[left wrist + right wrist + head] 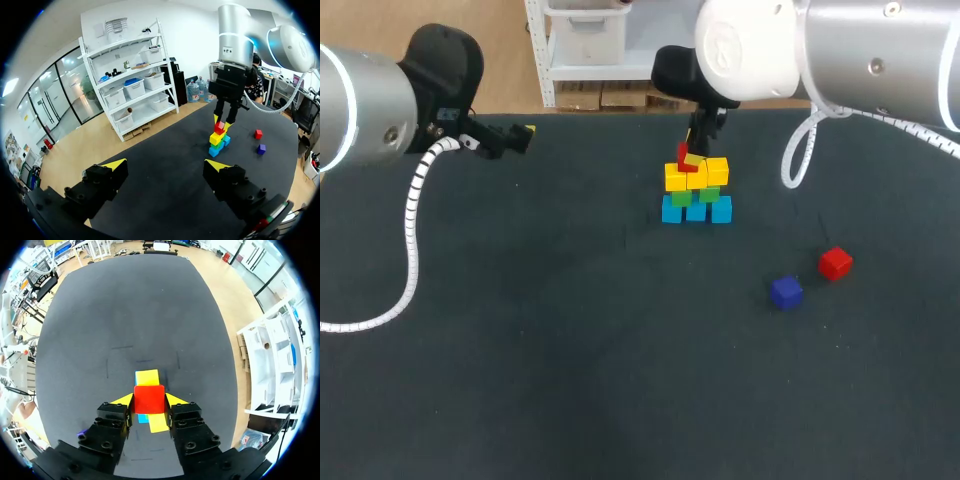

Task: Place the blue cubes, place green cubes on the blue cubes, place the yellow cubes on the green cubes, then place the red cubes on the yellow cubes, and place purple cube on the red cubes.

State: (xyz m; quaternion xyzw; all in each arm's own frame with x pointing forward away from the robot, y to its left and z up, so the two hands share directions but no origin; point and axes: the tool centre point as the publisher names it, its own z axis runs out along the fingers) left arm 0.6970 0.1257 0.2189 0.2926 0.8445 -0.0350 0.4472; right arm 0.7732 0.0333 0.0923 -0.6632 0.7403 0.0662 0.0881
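Dark cloth covers the desk, and toward its far side stands the stack: blue cubes at the base, green cubes on them, yellow cubes on top. The right end effector pinches a red cube between its yellow tips, directly above the yellow layer. From the wrist, yellow shows just ahead of and beneath the held cube, so I judge the coming move to be the release of the cube. The head view suggests the cube sits slightly tilted.

A second red cube and the purple cube lie loose on the right arm's side, well apart from the stack. The left end effector hangs spread and empty, far off on the left.
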